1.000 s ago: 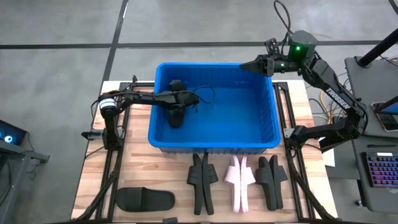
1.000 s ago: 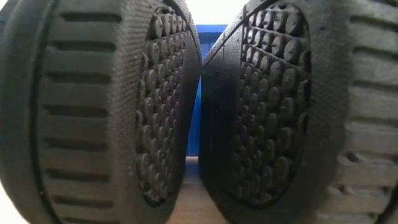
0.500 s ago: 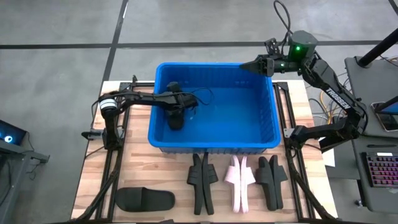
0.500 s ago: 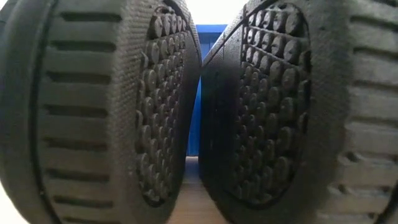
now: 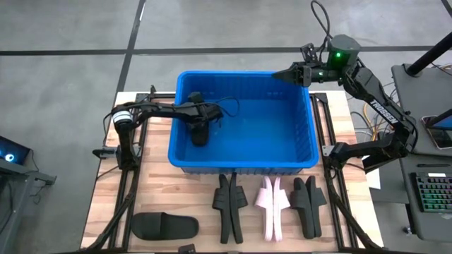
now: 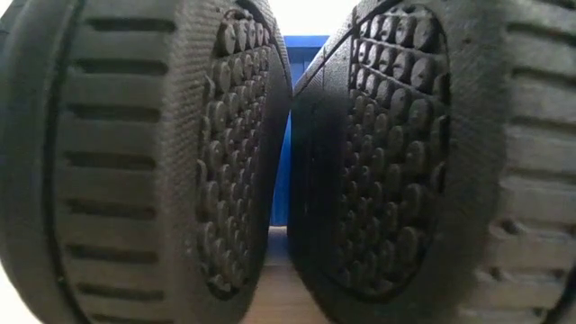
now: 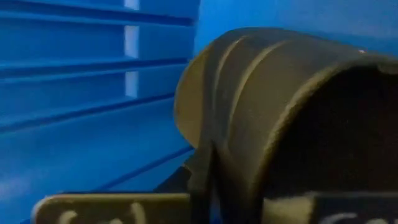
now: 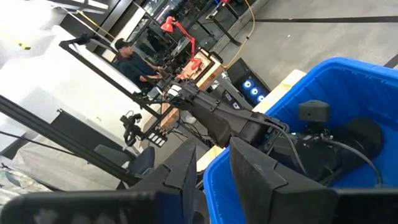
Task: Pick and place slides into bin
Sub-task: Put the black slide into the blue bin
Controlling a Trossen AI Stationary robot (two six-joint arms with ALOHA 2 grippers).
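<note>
The blue bin (image 5: 244, 166) stands mid-table. My left gripper (image 5: 199, 118) reaches into its left part, shut on a black slide (image 5: 200, 134). In front of the bin, a black pair (image 5: 229, 204), a pink pair (image 5: 271, 205) and another black pair (image 5: 308, 204) stand on their long edges. One black slide (image 5: 166, 226) lies flat on its sole at the near left. The low view is filled by two black soles (image 6: 225, 162), with a strip of bin (image 6: 281, 180) between them. My right gripper (image 5: 277, 74) hangs nearly shut and empty over the bin's far right corner. My left gripper pinches an edge of the slide's broad strap (image 7: 205, 155) between its two fingers (image 7: 112, 208). It comes from the table's left, slanting down into the bin. The slide sits below the fingertips inside the bin; whether it touches the bin's floor I cannot tell.
The bin's ribbed wall (image 7: 74, 93) stands close beside the held slide. A keyboard (image 5: 432, 194) and other gear sit off the table's right edge. A person (image 8: 127, 56) works at benches far off the table's left. Bare wood shows at the table's near left.
</note>
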